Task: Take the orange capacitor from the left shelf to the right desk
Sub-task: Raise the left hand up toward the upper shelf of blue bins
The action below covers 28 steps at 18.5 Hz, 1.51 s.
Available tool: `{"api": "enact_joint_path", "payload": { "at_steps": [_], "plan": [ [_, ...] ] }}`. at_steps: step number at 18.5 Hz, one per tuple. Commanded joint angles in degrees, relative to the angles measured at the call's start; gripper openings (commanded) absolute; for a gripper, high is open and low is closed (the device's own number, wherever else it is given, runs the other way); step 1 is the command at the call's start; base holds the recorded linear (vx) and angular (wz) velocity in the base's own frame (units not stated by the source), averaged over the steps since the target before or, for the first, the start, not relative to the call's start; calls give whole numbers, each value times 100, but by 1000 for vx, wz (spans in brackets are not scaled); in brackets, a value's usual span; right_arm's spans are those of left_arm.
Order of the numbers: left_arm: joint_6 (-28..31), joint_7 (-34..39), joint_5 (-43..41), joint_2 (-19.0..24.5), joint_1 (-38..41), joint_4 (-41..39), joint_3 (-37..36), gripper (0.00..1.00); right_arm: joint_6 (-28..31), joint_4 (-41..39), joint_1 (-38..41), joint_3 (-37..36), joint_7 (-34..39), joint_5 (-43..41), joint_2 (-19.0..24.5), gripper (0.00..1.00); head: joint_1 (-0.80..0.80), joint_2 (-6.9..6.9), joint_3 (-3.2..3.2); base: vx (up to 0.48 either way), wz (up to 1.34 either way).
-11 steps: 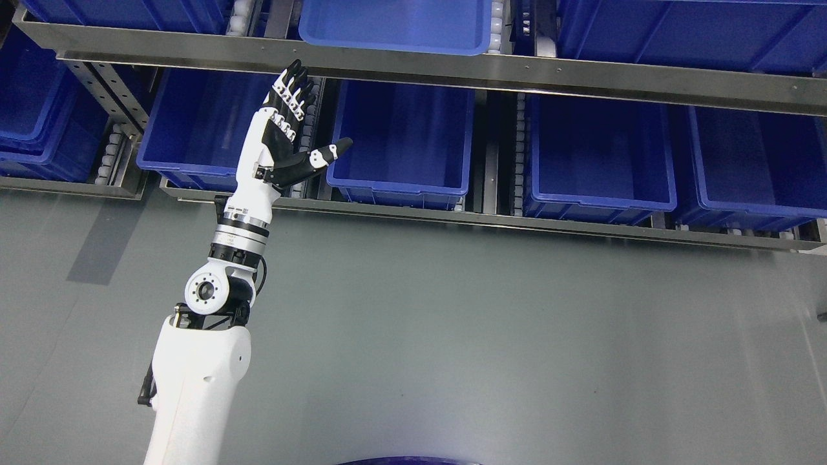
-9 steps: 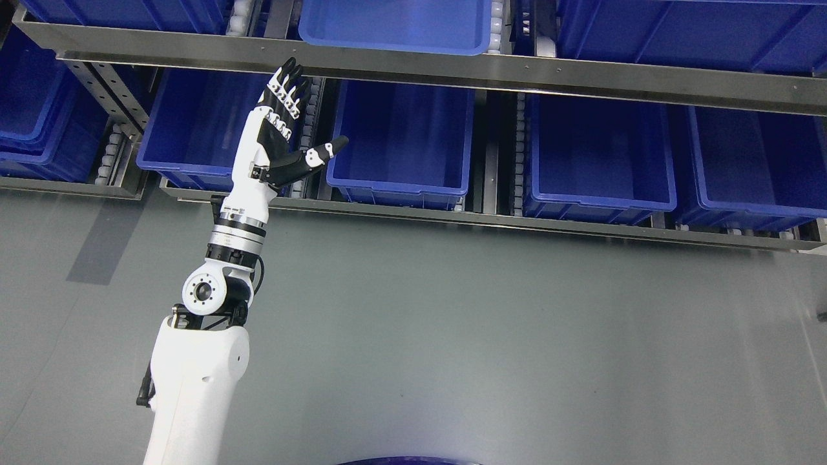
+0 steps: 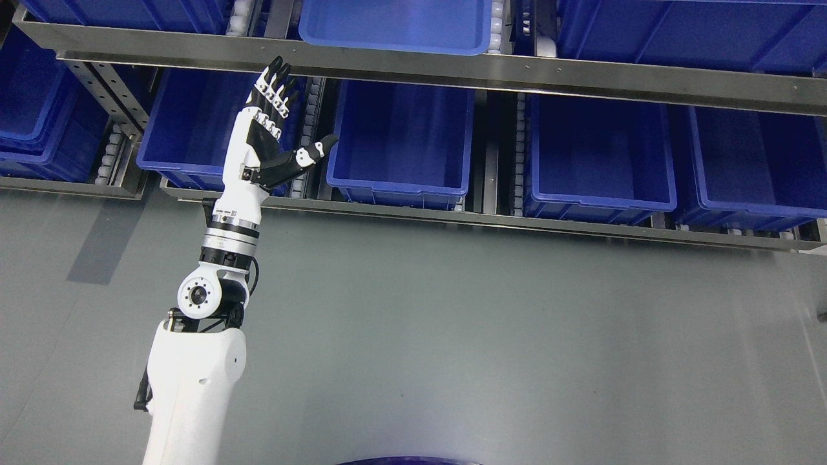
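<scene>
My left hand (image 3: 284,123) is raised in front of the shelf, fingers straight and thumb spread out to the right, holding nothing. It stands over the right edge of a blue bin (image 3: 194,129) on the lower shelf level, next to the roller strip. Its fingertips reach up to the steel shelf rail (image 3: 413,68). No orange capacitor shows in any bin. My right arm is out of view.
Several blue bins stand on the lower level: one in the middle (image 3: 404,139), two further right (image 3: 597,155) (image 3: 756,165). More bins sit on the upper level (image 3: 394,26). Grey floor (image 3: 452,336) lies below the shelf.
My left arm and hand have shifted a little to the left and slightly up, with the fingers staying spread.
</scene>
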Motion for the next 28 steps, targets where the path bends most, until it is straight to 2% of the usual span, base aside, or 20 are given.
{"api": "enact_joint_path", "payload": {
  "at_steps": [1,6,10,14,18,22,28],
  "plan": [
    [41,4,-9,90,-33,21,-16,100,1,-132,193,-70,-32,0,-100,100,0,0,0,0,0],
    [120,5,-17,90,-244,240,-8,100,1,-132,193,-62,-32,0,-100,100,0,0,0,0,0],
    [287,5,-351,90,-893,618,159,100,1,-132,193,-62,-32,0,-100,100,0,0,0,0,0],
    [858,13,-369,90,-1605,1048,396,100,1,-132,193,-70,-24,0,-100,100,0,0,0,18,-37],
    [867,22,-422,90,-2019,1488,458,100,1,-132,193,-70,-32,0,-100,100,0,0,0,7,-23],
    [867,22,-746,90,-2090,1629,310,100,1,-132,193,-62,-32,0,-100,100,0,0,0,11,-23],
    [832,13,-747,90,-2055,1682,291,100,1,-132,193,-62,-32,0,-100,100,0,0,0,11,-8]
  ]
}}
